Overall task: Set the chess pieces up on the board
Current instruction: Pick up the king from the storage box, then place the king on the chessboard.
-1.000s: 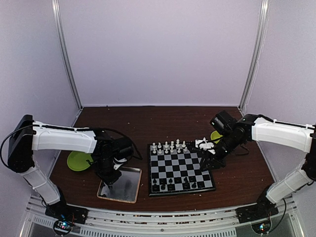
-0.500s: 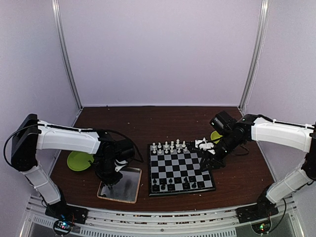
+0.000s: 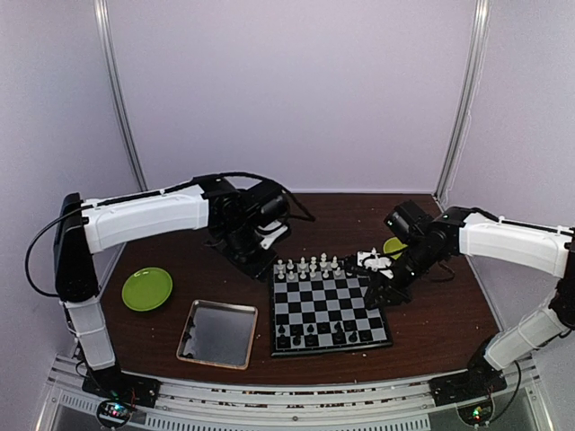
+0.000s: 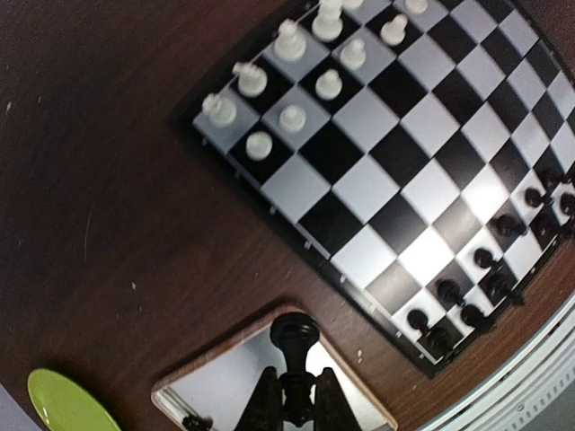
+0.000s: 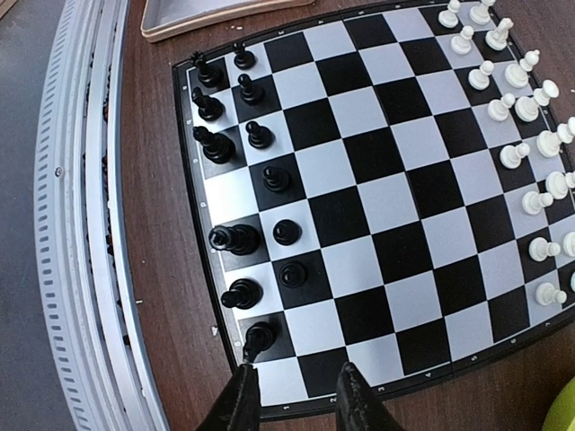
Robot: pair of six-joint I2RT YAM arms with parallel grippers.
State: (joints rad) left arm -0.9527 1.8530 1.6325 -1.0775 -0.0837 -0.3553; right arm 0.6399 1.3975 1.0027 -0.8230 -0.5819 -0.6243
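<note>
Left gripper (image 4: 295, 395) pinches a black piece (image 4: 295, 337); a slip may scatter white pieces (image 4: 292, 117) on the board (image 4: 395, 171); right gripper (image 5: 296, 395) spread, empty.

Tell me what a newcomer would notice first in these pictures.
The board fills the middle of the top view, with white pieces lined along its far edge and black pieces along its near edge. The left gripper hangs near the board's far left corner, its fingers pinching a black chess piece. The right gripper hovers open at the board's right edge.
</note>
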